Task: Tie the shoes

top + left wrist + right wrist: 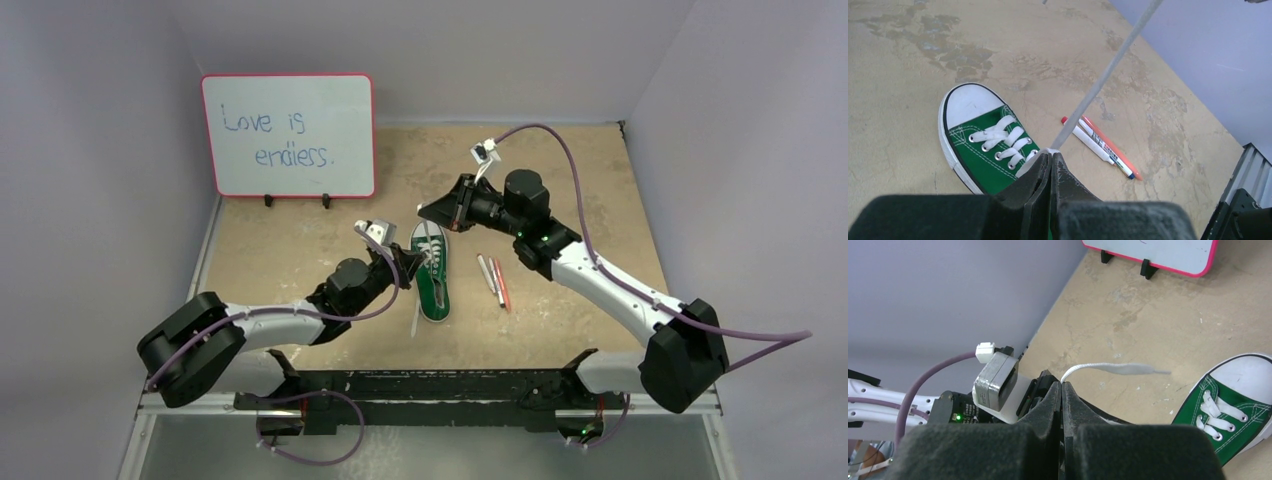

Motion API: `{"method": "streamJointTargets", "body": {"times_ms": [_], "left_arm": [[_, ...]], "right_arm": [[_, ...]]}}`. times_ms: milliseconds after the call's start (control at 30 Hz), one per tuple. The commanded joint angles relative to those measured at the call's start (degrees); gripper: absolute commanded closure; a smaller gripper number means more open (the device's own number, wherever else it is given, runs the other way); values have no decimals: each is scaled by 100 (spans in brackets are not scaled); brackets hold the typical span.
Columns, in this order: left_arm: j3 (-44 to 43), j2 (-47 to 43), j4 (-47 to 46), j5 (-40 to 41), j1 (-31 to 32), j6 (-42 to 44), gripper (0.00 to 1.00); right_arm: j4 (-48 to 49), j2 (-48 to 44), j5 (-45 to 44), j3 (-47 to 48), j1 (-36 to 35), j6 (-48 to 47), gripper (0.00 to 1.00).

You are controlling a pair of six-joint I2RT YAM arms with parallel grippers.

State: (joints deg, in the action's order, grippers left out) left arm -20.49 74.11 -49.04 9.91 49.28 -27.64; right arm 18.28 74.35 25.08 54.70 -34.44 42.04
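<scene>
While both hands were pressed together on white lace, the green sneaker [432, 280] lay flat on the table [300, 250] near its middle, with the white toe cap pointing away from the arm bases and the heel towards them.

The left hand [1050, 156] sat at the sneaker's left side, level with the eyelets. Its fingers were clamped on a lace [1103, 80] right at the tips. In its wrist view the sneaker lay just below and to the left of the fingertips, toe cap farthest away. The lace ran taut from the pinch up and out through the top of that view.

The right hand [1062, 386] hung beyond the toe cap, pointing towards the left side of the table and raised above the surface. Its fingers were shut on a length of lace that arched out from the tips towards the sneaker; the far part was too blurred to follow. From that wrist the sneaker showed at the lower right, apart from the fingers. I cannot tell whether both hands held the same lace.

Three pens [495, 280], one red and two white, lay side by side just right of the sneaker. A pink-framed whiteboard [288, 135] stood at the far left of the table.
</scene>
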Motion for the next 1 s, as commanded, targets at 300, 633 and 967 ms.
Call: {"method": "streamJointTargets", "body": {"times_ms": [300,633,967], "left_arm": [[-139,822,-1603,-861,-109,618,100],[-51,1219,-2037,-643,-120,718,100],[108,906,-1916,-388,-164,865,100]], "right_arm": [[392,-281,-101,-148,16,473,100],[316,-339,-122,-166,14,503,100],[257,-403,-141,-200,14,578,100]]}}
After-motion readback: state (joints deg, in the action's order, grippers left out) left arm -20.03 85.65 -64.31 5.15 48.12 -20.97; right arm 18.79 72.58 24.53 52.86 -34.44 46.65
